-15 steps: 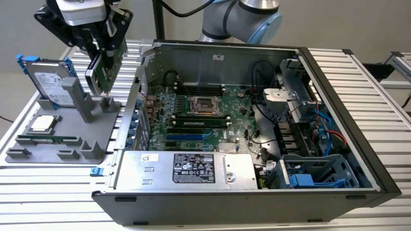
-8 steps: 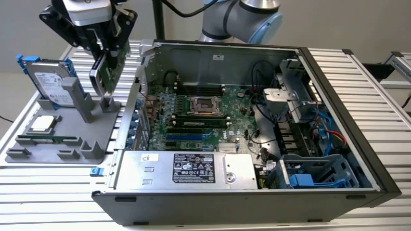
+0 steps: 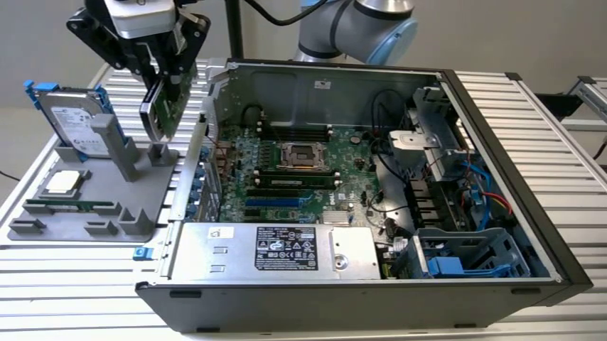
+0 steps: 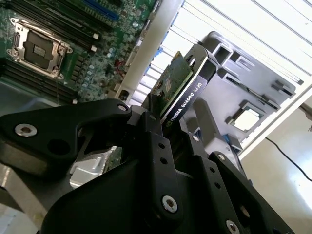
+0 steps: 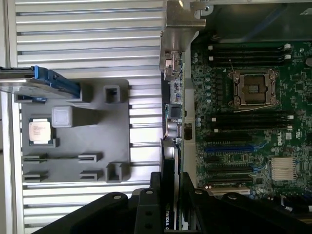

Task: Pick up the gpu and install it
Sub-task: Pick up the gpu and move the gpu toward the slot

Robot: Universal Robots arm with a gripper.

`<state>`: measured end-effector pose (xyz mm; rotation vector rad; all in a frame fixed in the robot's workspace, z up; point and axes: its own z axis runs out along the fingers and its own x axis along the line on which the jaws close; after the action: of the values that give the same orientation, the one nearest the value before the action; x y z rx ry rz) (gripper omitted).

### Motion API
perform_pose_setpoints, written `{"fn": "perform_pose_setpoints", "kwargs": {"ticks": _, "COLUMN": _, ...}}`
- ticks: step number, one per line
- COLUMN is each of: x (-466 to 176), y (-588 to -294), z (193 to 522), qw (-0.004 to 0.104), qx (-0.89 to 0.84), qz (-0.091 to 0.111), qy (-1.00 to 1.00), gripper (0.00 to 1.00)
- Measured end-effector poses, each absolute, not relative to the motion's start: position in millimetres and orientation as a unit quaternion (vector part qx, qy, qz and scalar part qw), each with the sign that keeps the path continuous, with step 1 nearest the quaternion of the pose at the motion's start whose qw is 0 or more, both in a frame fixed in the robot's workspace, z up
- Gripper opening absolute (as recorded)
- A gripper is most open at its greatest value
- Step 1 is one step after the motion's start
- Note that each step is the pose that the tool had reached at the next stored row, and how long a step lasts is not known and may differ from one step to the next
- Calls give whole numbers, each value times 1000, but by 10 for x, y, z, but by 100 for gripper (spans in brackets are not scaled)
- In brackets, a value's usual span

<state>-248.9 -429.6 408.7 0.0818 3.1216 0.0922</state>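
Note:
The gpu (image 3: 161,106) is a green card with a dark edge, lifted clear above the grey fixture tray (image 3: 67,231), just outside the open computer case's wall on the exterior view's left. My gripper (image 3: 166,71) is shut on its upper end, black fingers on both faces. In the second wrist view the gpu (image 4: 181,85) sticks out from between the fingers (image 4: 146,126). Seen edge-on in the first wrist view, the gpu (image 5: 171,126) carries its silver bracket (image 5: 181,19) at the far end, beside the motherboard (image 5: 243,122).
A silver hard drive (image 3: 81,121) with blue tabs stands on the tray, with a processor chip (image 3: 64,182) and a memory stick (image 3: 71,206) lying lower down. The open case (image 3: 493,213) holds the motherboard (image 3: 294,170) and a power supply (image 3: 275,249).

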Motion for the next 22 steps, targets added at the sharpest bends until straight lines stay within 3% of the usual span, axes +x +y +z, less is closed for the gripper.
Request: {"fn": "perform_pose_setpoints", "kwargs": {"ticks": 22, "x": -2271, "y": -4296, "z": 4086, "qw": 9, "qx": 26, "qz": 30, "qy": 999, "gripper": 0}}
